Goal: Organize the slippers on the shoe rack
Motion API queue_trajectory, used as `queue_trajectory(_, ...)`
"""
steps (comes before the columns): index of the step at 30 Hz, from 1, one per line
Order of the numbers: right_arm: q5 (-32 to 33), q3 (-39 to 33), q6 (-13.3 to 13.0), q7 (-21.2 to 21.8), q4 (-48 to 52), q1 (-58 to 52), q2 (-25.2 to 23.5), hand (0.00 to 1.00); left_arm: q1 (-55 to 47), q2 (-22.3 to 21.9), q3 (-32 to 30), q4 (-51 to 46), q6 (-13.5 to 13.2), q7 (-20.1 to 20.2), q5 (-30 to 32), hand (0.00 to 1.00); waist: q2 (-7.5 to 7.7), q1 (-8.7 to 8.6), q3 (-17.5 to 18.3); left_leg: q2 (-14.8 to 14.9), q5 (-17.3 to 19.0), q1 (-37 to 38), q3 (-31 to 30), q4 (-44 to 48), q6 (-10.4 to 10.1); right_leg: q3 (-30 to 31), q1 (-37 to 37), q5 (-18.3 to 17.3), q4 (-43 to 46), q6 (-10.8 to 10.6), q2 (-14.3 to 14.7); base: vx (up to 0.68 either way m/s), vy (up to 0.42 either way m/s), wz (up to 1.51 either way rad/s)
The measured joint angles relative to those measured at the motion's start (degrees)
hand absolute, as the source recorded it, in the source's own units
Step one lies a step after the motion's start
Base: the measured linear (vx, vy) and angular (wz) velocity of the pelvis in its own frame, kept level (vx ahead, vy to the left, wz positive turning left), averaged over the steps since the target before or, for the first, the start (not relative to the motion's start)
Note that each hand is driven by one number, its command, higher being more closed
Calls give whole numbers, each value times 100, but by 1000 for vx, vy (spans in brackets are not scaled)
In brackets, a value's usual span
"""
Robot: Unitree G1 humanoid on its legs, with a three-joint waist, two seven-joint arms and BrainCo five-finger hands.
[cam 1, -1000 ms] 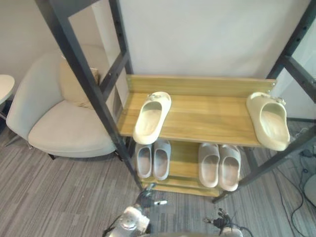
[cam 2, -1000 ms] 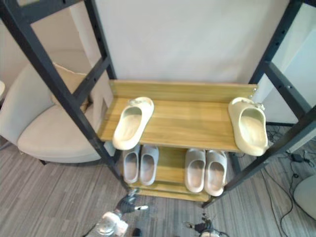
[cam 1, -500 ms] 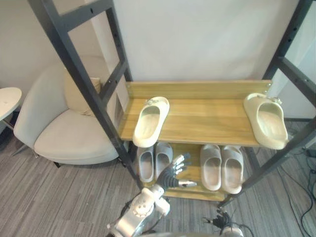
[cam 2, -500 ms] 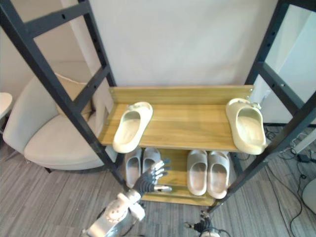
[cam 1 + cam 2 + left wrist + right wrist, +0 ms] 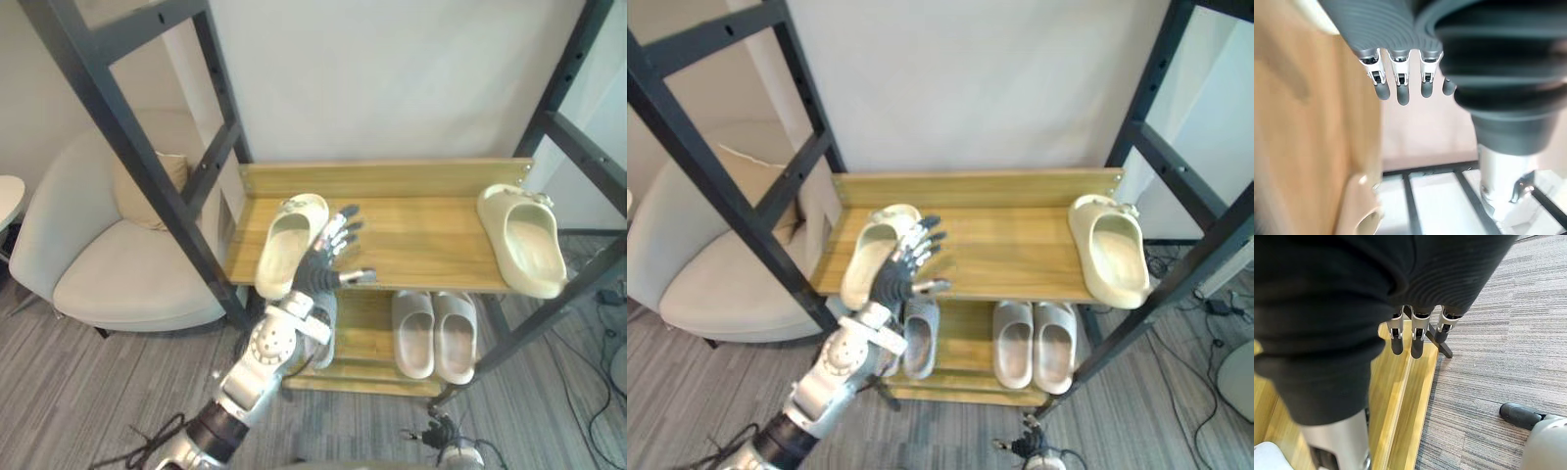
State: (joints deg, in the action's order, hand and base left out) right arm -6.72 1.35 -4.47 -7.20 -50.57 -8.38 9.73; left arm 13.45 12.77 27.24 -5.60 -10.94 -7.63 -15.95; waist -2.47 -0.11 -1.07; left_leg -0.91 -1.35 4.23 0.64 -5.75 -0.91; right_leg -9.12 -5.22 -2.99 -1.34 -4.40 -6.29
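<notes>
- Left hand [image 5: 321, 269]: fingers [image 5: 340, 231] spread apart, empty, just beside the cream slipper [image 5: 285, 242] at the upper shelf's [image 5: 421, 245] left edge.
- Second cream slipper [image 5: 526, 241]: right edge of that shelf.
- Right hand [image 5: 1417, 340]: fingers relaxed, holding nothing, above the carpet [image 5: 1488, 357].

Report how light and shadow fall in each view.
Left eye view: upper shelf evenly lit, slipper pair below dimmer. Left wrist view: left hand dark against a bright wall. Right wrist view: right hand over evenly lit carpet.
</notes>
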Motion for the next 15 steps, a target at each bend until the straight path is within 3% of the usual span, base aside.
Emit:
queue_trajectory(7,0,-5,109,41,-14,9,10,0,873,314,-667,586,-3,-245,-1,0,-1,-64,-1,-8,-13,-11,-41,-2,11,-51,-2,9,-51,6,-9,-42,-9,1)
queue_trajectory(15,8,-97,148,48,-264,201,11,0,1410,774,-963,1220,11,-358,67,0,8,-105,-47,-22,-13,-38,-112,-6,9,-137,-48,36,-114,0,-12,10,-8,4)
